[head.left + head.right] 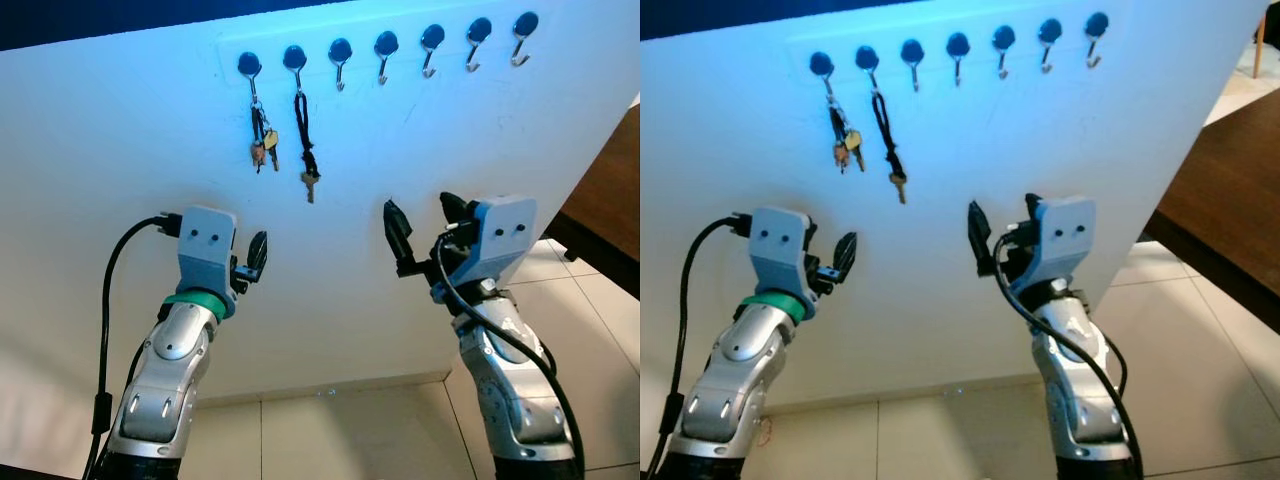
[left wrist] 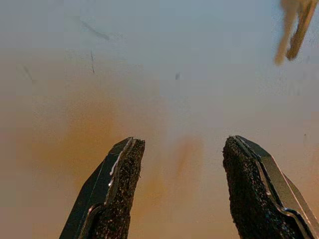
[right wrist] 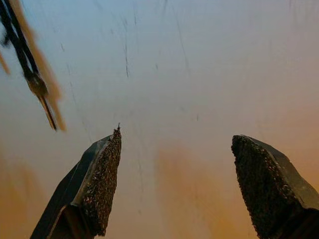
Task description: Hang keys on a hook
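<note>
— Where are the keys?

— Hanging on the wall rack: a bunch of keys [image 1: 262, 140] on the first hook [image 1: 250, 69] from the left, and a single key on a black lanyard [image 1: 306, 145] on the second hook [image 1: 295, 60] (five more hooks stand bare to the right).

— And the grippers?

— Both are raised toward the white wall [image 1: 120, 150], below the keys. The left gripper [image 2: 182, 186] sits lower-left of the bunch, fingers spread wide, holding nothing. The right gripper [image 3: 174, 184] is lower-right of the lanyard key, also wide and empty. Its blurred wrist view probably shows the lanyard key.
</note>
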`<state>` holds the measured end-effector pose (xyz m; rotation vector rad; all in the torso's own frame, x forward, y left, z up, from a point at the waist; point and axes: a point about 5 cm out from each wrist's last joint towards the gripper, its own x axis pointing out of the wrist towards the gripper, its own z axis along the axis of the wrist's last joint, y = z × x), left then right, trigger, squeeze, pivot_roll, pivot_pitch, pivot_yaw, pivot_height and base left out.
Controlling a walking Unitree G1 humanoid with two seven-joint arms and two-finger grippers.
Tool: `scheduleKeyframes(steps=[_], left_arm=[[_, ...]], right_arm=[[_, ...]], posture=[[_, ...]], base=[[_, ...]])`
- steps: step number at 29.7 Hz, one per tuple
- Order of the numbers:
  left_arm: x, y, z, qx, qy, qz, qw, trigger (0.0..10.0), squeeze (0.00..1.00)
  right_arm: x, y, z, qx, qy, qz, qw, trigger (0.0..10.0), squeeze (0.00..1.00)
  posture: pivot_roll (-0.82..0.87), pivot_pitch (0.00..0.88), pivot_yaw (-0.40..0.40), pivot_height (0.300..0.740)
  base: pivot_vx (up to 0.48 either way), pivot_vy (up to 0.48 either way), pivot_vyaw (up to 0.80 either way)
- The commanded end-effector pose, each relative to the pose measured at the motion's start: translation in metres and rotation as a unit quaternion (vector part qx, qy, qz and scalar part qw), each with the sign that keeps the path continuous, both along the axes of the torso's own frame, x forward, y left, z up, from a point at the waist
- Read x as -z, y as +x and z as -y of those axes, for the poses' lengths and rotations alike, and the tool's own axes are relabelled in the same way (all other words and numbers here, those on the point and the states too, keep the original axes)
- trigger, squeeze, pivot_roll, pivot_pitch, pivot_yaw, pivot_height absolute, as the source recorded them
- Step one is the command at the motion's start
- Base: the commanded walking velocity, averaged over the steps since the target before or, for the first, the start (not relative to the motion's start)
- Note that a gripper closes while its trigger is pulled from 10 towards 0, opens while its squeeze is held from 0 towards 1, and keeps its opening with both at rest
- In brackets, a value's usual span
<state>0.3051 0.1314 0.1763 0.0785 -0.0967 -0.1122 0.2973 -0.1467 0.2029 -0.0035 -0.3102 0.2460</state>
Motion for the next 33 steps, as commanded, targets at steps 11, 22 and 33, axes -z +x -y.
scheduleKeyframes(steps=[11, 22, 33], left_arm=[[0.011, 0.0, -0.012, -0.02, 0.037, -0.029, 0.999, 10.0, 0.0], [-0.01, 0.003, -0.022, -0.01, 0.068, 0.024, 0.997, 10.0, 0.0], [-0.008, 0.006, -0.019, -0.003, 0.064, 0.017, 0.998, 10.0, 0.0]], right_arm=[[0.011, 0.002, -0.003, 0.002, 0.008, -0.016, 1.0, 10.0, 0.0], [0.0, 0.006, -0.004, -0.002, -0.005, 0.011, 1.0, 10.0, 0.0], [0.004, 0.008, -0.012, -0.012, -0.003, 0.008, 1.0, 10.0, 0.0]], posture=[[-0.23, 0.078, 0.192, 0.74], [-0.24, 0.047, 0.185, 0.74], [-0.24, 0.038, 0.189, 0.74]], base=[[0.0, 0.0, 0.0], [0.0, 0.0, 0.0], [0.0, 0.0, 0.0]])
